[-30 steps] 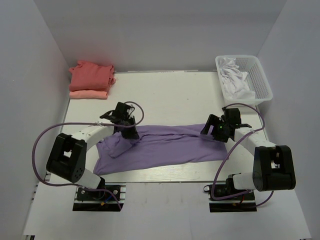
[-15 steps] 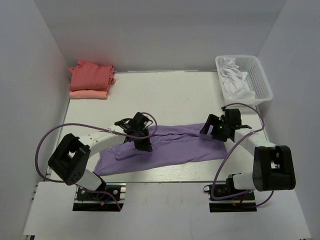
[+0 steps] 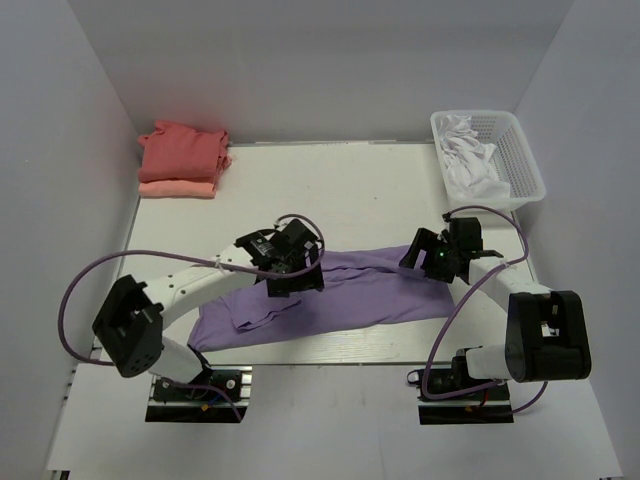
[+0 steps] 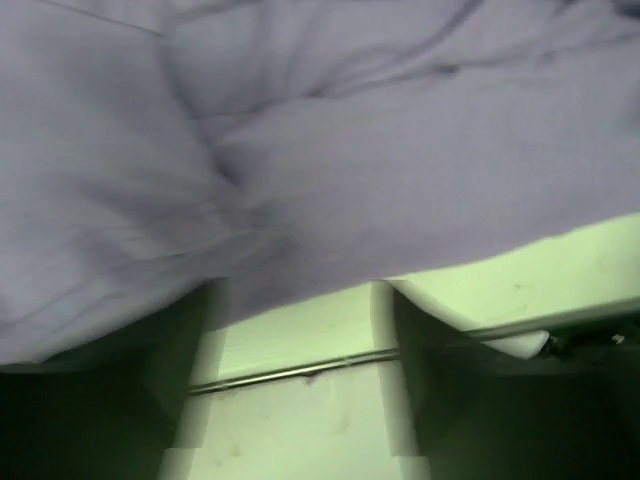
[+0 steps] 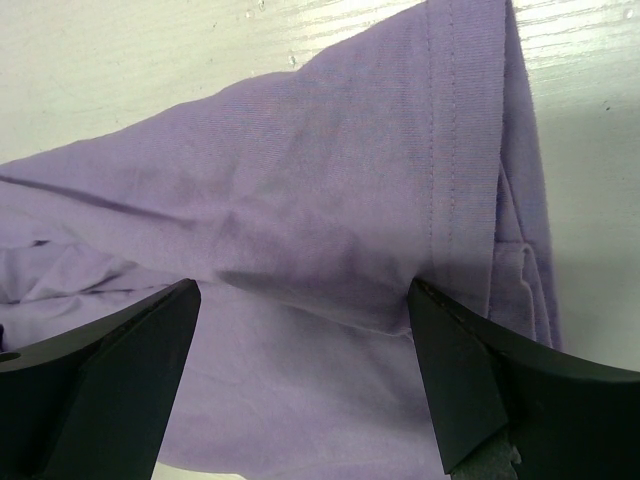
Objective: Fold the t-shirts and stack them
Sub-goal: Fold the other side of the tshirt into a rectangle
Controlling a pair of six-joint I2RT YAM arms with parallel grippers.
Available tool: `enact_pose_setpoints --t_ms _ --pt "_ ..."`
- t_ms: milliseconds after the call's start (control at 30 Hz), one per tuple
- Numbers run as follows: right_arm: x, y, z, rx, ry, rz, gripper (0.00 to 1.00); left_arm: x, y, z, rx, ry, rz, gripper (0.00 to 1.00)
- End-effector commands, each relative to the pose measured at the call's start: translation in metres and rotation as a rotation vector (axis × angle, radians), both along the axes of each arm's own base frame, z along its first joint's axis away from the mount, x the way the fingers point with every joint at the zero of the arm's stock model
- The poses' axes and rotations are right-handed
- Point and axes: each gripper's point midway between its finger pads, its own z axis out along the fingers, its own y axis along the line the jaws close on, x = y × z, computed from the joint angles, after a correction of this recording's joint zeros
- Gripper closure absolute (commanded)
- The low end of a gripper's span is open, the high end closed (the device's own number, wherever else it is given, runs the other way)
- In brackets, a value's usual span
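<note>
Jaws spread, the left gripper (image 4: pixel 295 385) hovered over the lavender t-shirt (image 3: pixel 370 295) mid-body and the right gripper (image 5: pixel 300 335) straddled its edge, probably to fold

From where I stand, no word, number, brand or sign can be read anywhere. The lavender t-shirt (image 3: pixel 370 290) is plain cloth, with only stitched seams showing in the close views. The folded coral-red t-shirt (image 3: pixel 182 150) and the salmon-pink t-shirt (image 3: pixel 175 188) under it carry no print I can make out, and the white basket (image 3: pixel 527 172) is too small to read any mark.
</note>
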Motion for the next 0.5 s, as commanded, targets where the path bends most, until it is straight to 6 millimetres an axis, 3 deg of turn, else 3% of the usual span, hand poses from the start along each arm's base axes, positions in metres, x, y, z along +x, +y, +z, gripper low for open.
enact_pose_setpoints --t_ms 0,67,167,267,333,467 --pt "-0.013 0.000 -0.012 -0.007 0.048 0.018 0.10 0.014 0.039 0.029 0.056 -0.121 0.144 0.02" --pt "-0.014 -0.005 -0.012 -0.028 0.053 -0.001 0.10 0.021 0.051 0.037 0.066 -0.196 0.192 0.00" --pt "-0.004 -0.025 0.006 -0.119 -0.021 -0.085 0.10 0.025 0.067 0.035 0.109 -0.195 0.264 0.00" --pt "0.005 -0.052 0.028 -0.230 -0.077 -0.199 0.10 0.021 0.088 0.011 0.177 -0.157 0.315 0.00" --pt "0.009 -0.051 0.044 -0.228 -0.126 -0.195 0.10 0.025 0.093 0.001 0.173 -0.159 0.340 0.00" --pt "0.019 -0.034 0.063 -0.171 -0.186 -0.120 0.10 0.027 0.126 -0.013 0.215 -0.136 0.454 0.00"
